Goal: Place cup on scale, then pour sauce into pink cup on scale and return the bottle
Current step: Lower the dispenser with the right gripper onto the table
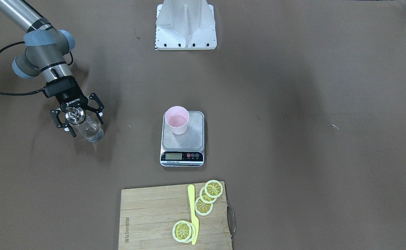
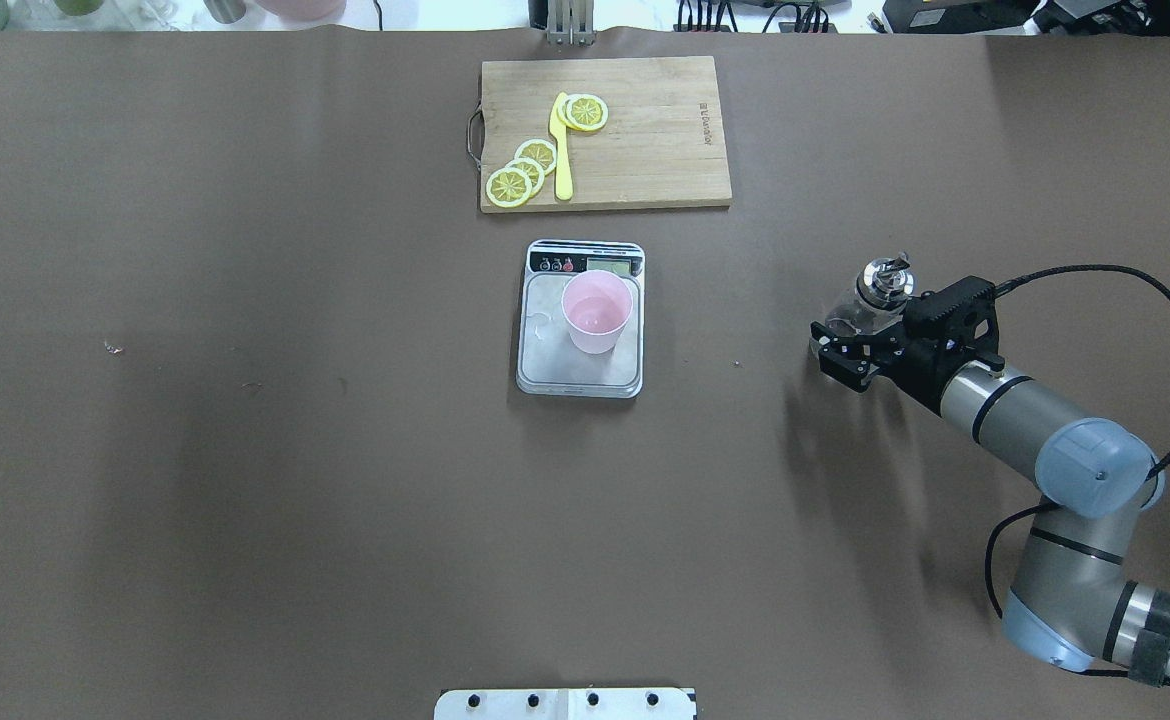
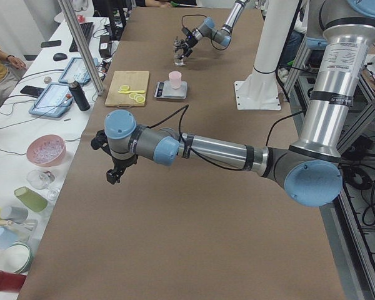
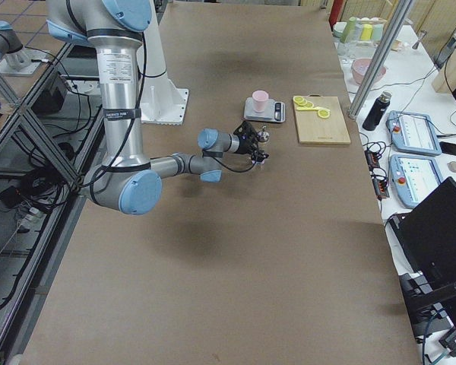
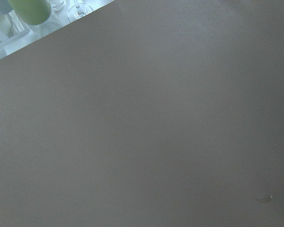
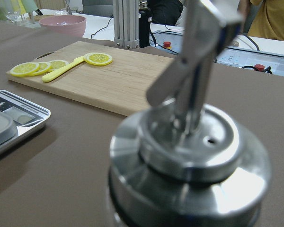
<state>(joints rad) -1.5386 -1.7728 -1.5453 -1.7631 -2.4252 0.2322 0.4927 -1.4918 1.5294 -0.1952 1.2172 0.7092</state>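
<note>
Cup (image 1: 177,119) upright on the scale (image 1: 194,139) platform, toward the robot-side corner; scale mid-counter (image 1: 293,156). Bottle (image 1: 91,130) upright on the counter well to the robot's right of the scale, right tool (image 1: 86,127) straddling it with jaws spread wide on either side. Left tool (image 3: 115,174) hangs low over bare counter, far from the scale; its jaws are wide open

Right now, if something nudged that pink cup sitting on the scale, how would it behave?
The cup looks like thin plastic and seems nearly empty, so it is probably light. It stands on its narrower end and is taller than wide, so a high push could tip it. The platform of the scale looks like smooth steel, so a low push would likely slide it.
</note>
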